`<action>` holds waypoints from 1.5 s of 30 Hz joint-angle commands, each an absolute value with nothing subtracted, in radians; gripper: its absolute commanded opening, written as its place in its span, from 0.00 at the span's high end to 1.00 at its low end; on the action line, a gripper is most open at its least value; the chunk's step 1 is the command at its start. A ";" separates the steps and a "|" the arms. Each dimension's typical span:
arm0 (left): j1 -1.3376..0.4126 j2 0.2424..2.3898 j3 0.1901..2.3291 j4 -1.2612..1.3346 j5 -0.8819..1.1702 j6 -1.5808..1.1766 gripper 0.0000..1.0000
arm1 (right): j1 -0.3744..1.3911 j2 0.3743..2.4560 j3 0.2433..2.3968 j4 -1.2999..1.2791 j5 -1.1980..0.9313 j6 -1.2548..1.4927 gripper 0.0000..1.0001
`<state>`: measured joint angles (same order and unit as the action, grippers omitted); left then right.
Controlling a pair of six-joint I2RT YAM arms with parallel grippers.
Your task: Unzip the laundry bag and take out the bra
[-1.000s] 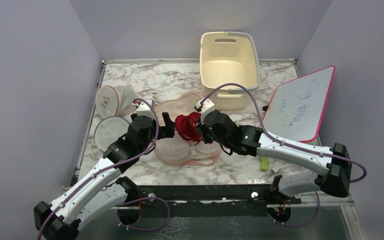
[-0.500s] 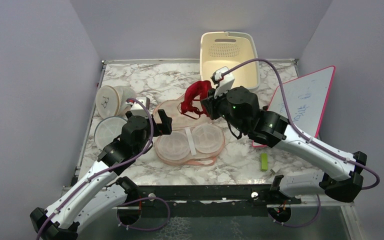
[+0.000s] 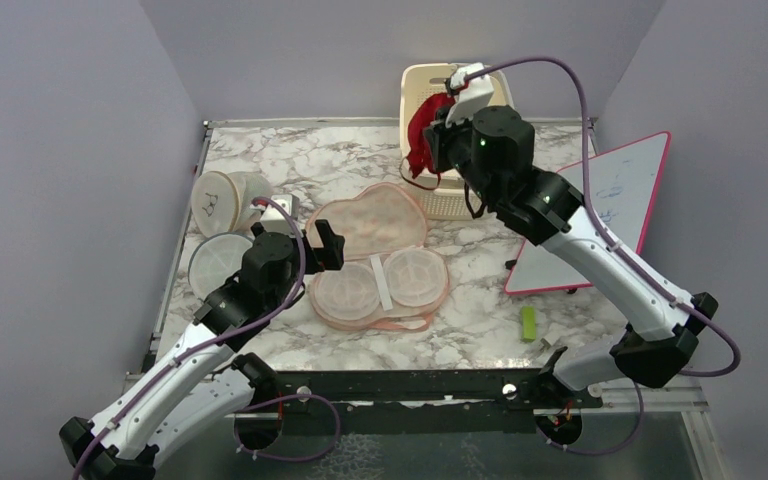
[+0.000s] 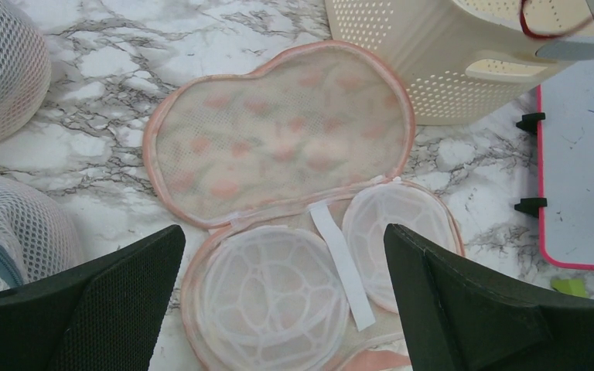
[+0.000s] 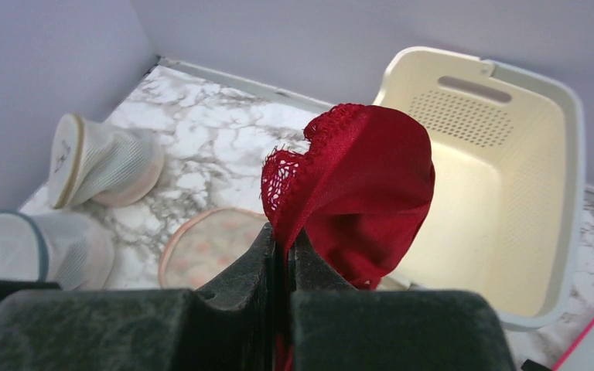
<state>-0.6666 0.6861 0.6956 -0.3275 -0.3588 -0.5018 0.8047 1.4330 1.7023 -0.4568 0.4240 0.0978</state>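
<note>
The laundry bag [image 3: 375,225] lies unzipped and spread open mid-table, its peach printed flap [image 4: 278,147] folded back and two white round cup frames [image 4: 271,301] exposed in the near half. My right gripper [image 3: 438,135] is raised high over the basket, shut on the red lacy bra [image 3: 420,135], which hangs from the pinched jaws [image 5: 282,236]; the red fabric [image 5: 363,178] fills the middle of the right wrist view. Just left of the bag's near half, my left gripper [image 3: 312,240] hovers open, holding nothing [image 4: 284,232].
A cream perforated basket [image 3: 460,200] stands at the back, right of centre [image 5: 503,178]. Two round white mesh cases [image 3: 225,200] [image 3: 222,262] sit at the left. A pink-framed whiteboard [image 3: 600,215] leans at the right, with a small green object [image 3: 528,323] in front of it.
The right gripper has lifted the bra out of the open bag and carried it up and back to above the basket. The left gripper has barely moved.
</note>
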 commanded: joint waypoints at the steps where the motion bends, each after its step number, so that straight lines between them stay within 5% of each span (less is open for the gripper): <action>1: -0.663 0.655 0.690 -0.359 -0.316 -0.499 0.02 | 0.722 1.478 1.796 -0.443 0.403 0.036 0.99; 13: -0.663 0.638 0.701 -0.387 -0.308 -0.513 0.02 | 0.483 1.815 2.022 -0.516 0.306 0.012 0.96; 15: -0.663 0.638 0.704 -0.386 -0.301 -0.519 0.02 | 0.467 1.864 2.039 -0.549 0.266 0.014 0.84; 18: -0.662 0.643 0.708 -0.386 -0.291 -0.520 0.02 | 0.465 1.919 2.051 -0.592 0.203 0.023 0.53; 21: -0.663 0.657 0.717 -0.387 -0.292 -0.508 0.02 | 0.465 1.925 2.034 -0.629 0.164 0.039 0.42; 35: -0.663 0.758 0.715 -0.297 -0.256 -0.522 0.02 | 0.495 1.382 1.330 -0.370 -0.373 0.139 0.33; 45: -0.663 0.800 0.718 -0.264 -0.219 -0.546 0.02 | 0.571 1.183 0.840 -0.112 -0.322 0.195 0.33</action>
